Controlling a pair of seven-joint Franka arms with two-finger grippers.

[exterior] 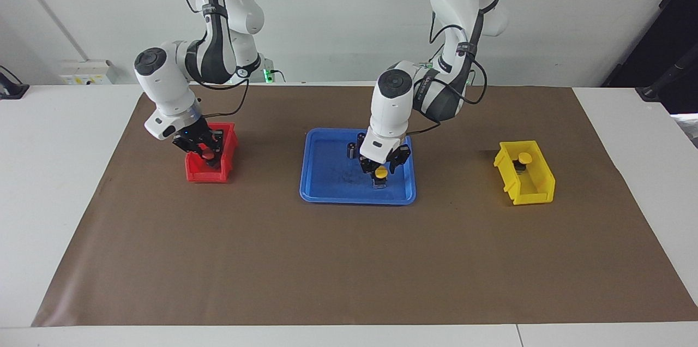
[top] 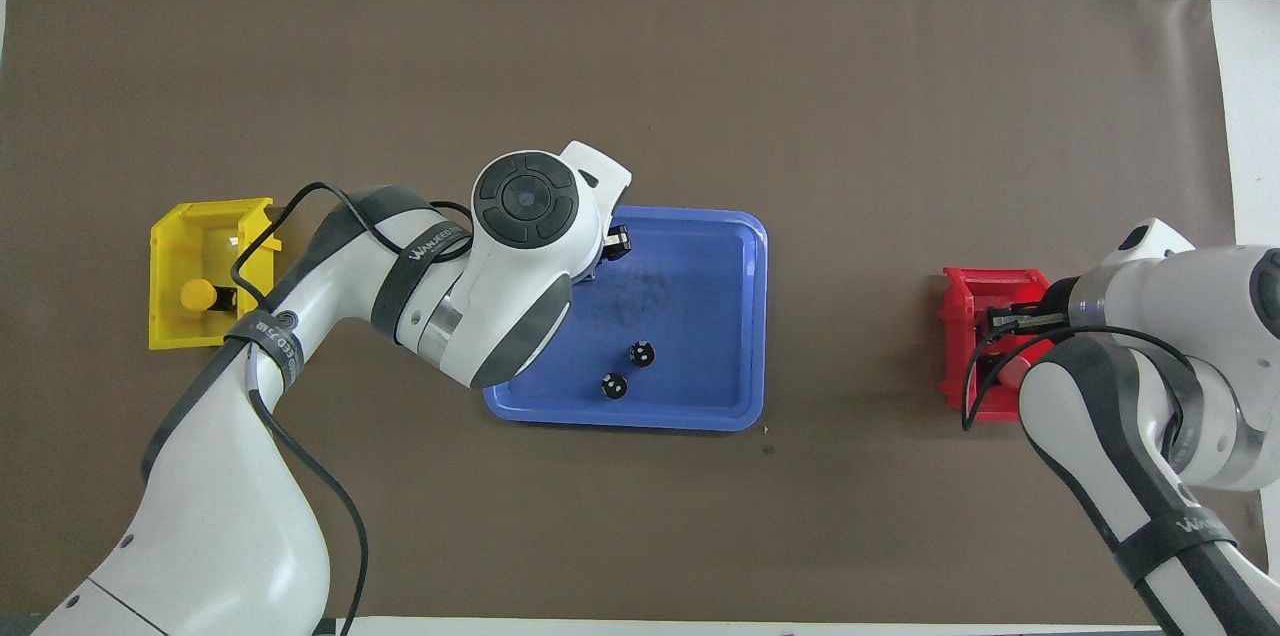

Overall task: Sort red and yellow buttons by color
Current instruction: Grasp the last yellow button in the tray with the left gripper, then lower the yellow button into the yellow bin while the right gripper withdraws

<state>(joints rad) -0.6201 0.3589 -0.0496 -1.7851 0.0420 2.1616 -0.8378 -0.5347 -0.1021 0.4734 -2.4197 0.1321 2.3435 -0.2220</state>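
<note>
The left gripper [exterior: 381, 172] pinches a yellow button [exterior: 380, 173] in the blue tray [exterior: 327, 194]. The right gripper [exterior: 209, 155] hangs over the red bin [exterior: 196, 174], fingers pressed on a red button [exterior: 209, 156]. Another yellow button [exterior: 524, 159] sits in the yellow bin [exterior: 537, 190].

My workspace is evenly and brightly lit from above, with no harsh patches. The brown mat [exterior: 349, 259] looks matte and takes the light flatly. My arms throw only soft, faint shadows onto it; a small dark shadow sits beside the yellow bin [exterior: 524, 172]. The blue tray [exterior: 327, 194] shows a mild sheen on its floor. My white arm shells carry gentle highlights. Both views are sharp across the table, with slight bending of straight edges near the frame borders.
</note>
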